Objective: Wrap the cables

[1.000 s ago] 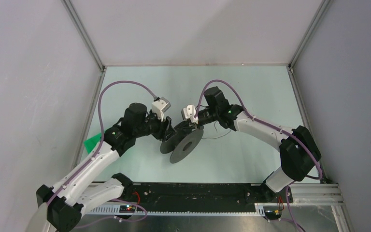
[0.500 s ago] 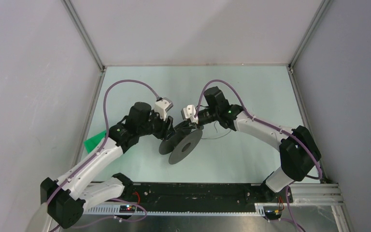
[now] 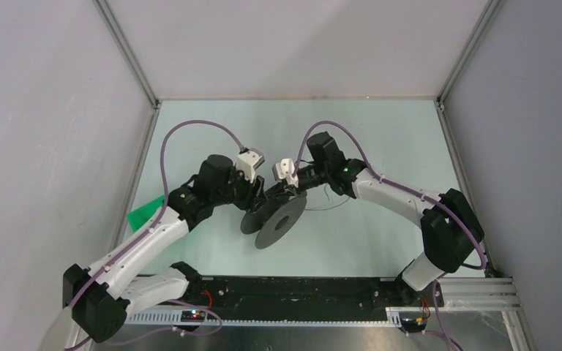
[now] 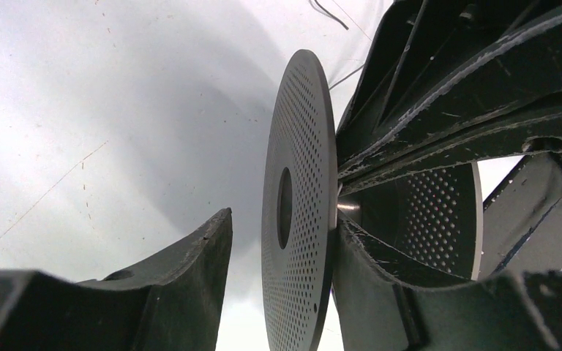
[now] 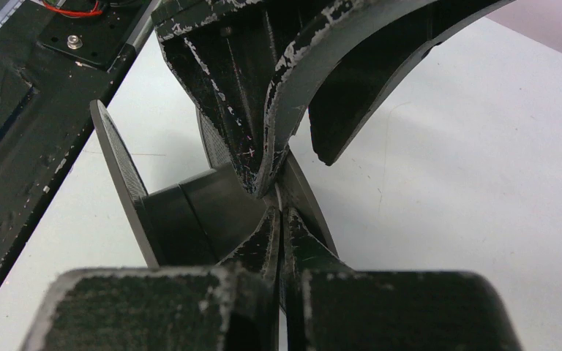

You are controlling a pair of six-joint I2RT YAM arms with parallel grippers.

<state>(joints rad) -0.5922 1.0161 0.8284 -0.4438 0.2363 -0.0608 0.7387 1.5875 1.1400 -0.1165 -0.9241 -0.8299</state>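
Observation:
A dark grey perforated spool (image 3: 274, 219) stands tilted on edge at the table's middle. My right gripper (image 3: 287, 195) is shut on a thin strand beside its far flange (image 5: 304, 197), with the hub (image 5: 190, 212) to the left of the fingers. My left gripper (image 3: 258, 197) is open and straddles a flange (image 4: 300, 219). Its right finger (image 4: 380, 292) touches the flange's inner face, and its left finger (image 4: 190, 278) stands apart from it. The thin black cable (image 3: 331, 197) lies curling on the table right of the spool. It also shows at the top of the left wrist view (image 4: 328, 12).
A green piece (image 3: 143, 214) lies at the table's left edge. White walls with metal rails enclose the table on three sides. A black base rail (image 3: 300, 289) runs along the near edge. Mauve arm cables arch over both wrists.
My left arm has lowered its gripper a little at the spool. The spool has shifted slightly left. My right gripper has stayed shut on the thin strand.

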